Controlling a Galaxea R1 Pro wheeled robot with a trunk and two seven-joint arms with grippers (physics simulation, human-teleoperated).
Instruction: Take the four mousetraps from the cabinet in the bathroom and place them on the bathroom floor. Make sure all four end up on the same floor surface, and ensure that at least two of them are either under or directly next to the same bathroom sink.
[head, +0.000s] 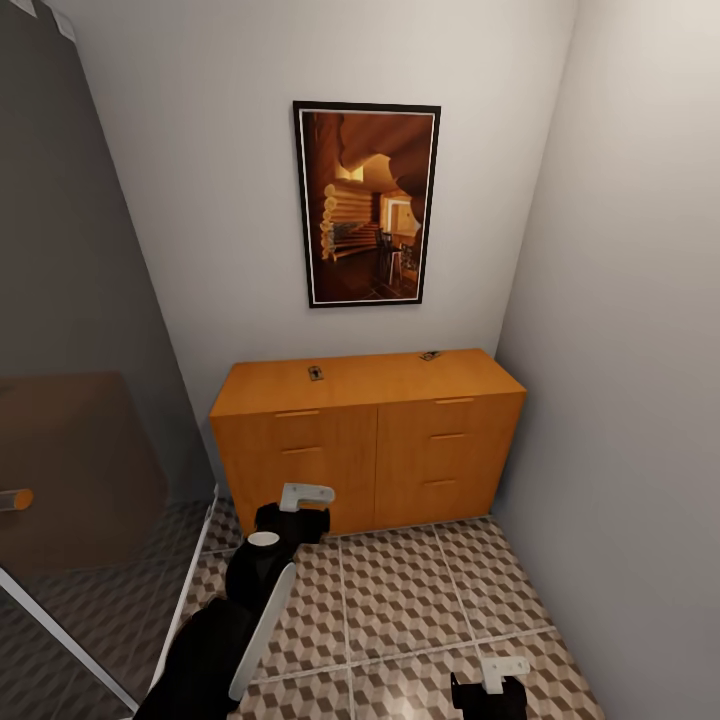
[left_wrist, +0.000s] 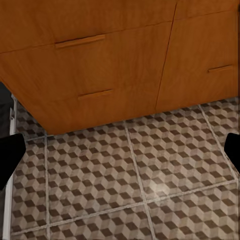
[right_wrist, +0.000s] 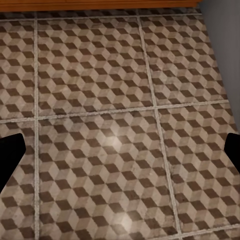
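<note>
The right gripper (right_wrist: 120, 150) hangs low over the floor (right_wrist: 100, 90), its 2 dark fingertips (right_wrist: 10, 155) spread to opposite edges of the right wrist view with nothing but tile between them. In the head view it sits at the bottom edge (head: 487, 690), well short of the cabinet (head: 370, 450).

The left gripper (left_wrist: 120, 150) is further forward, also spread wide and empty, with bare tile between its tips. Just beyond it stand the cabinet's lower drawer fronts (left_wrist: 100, 65) and slim handles. In the head view this gripper (head: 300, 510) is close in front of the cabinet's left half, below the top.

Up and beyond both grippers, 2 small dark things lie on the cabinet top: 1 mousetrap (head: 316, 373) above and slightly ahead of the left gripper, another (head: 430, 355) near the back edge, up and to the right of it. They are too small to make out in detail. The other 2 traps I cannot place.

A framed picture (head: 367, 203) hangs on the wall beyond.

Risks, as I judge them: the traps are tiny and flat, so a gripper coming down at an angle may slide 1 along the top or push it off the back edge instead of pinching it. The left arm is low and close to the drawer fronts; raising it straight up could catch the top's front edge. The wall on the right crowds the right arm's reach to the far trap.
</note>
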